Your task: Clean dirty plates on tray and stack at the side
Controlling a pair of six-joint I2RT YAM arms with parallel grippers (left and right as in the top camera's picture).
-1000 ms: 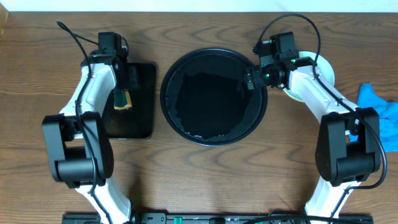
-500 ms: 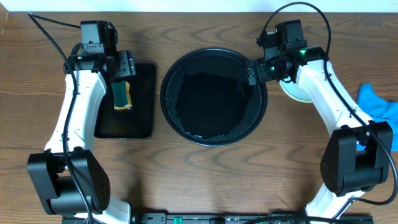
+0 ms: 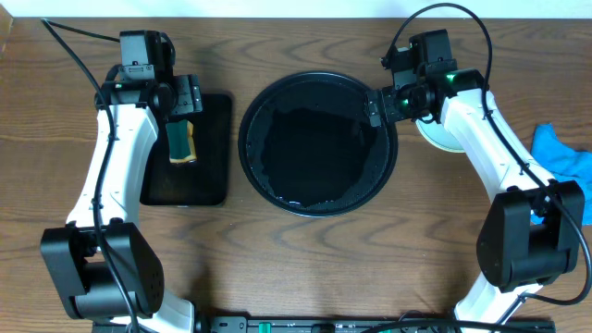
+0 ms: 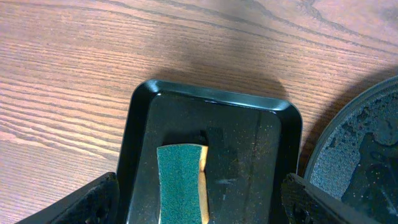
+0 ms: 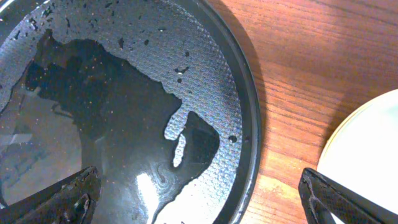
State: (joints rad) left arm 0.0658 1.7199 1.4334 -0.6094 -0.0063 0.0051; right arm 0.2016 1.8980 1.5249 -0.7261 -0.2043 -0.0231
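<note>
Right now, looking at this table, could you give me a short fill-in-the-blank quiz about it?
1. The round tray holds water but no ____.
2. The sponge lies on the smaller tray, whose shape is ____.
3. The cloth near the right arm is coloured ____.
4. The left end effector and the right end effector both stand ____.
Missing words: plates; rectangular; blue; open.
</note>
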